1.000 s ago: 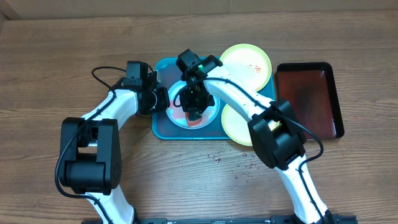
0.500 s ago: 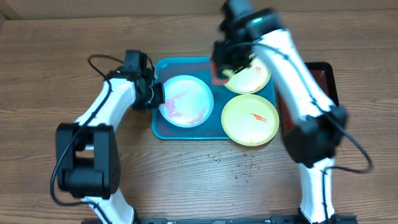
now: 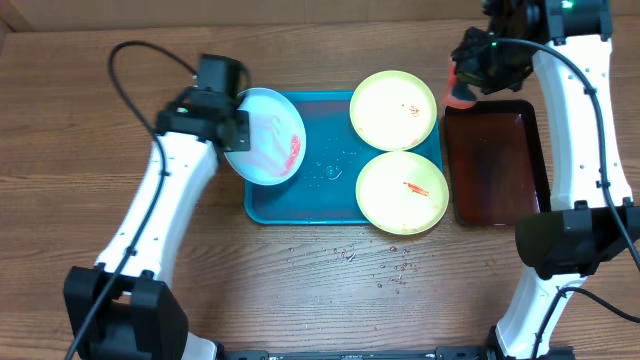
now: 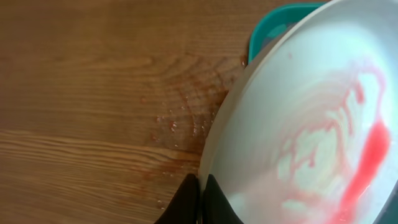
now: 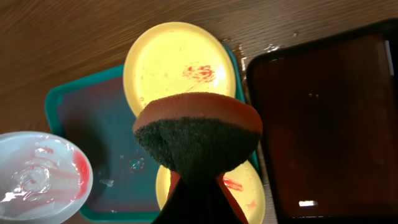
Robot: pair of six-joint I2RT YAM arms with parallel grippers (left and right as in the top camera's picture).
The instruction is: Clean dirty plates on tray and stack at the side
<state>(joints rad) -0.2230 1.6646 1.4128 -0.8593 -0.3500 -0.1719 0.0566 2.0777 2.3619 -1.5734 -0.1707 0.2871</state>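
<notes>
My left gripper [image 3: 232,125] is shut on the rim of the pale blue-white dirty plate [image 3: 268,135], which tilts over the left edge of the turquoise tray [image 3: 330,195]. Red smear runs down the plate [image 4: 298,124] on the side away from where the black fingers [image 4: 200,199] pinch its edge. Two yellow-green plates [image 3: 393,105] [image 3: 402,192] with red marks lie on the tray's right half. My right gripper [image 3: 468,75] is shut on a red sponge [image 5: 199,140] with a dark scouring face, held high above the yellow plates [image 5: 180,62] and the dark tray's left edge.
A dark red-black tray [image 3: 497,165] holding shiny liquid lies right of the turquoise one. Small droplets and crumbs [image 3: 390,270] dot the wooden table in front of the tray, and more spatter [image 4: 180,124] lies left of it.
The right arm lifted the sponge off the pale plate and swung it up and right toward the dark tray. The left gripper raised and tilted the pale plate at the tray's left edge.
</notes>
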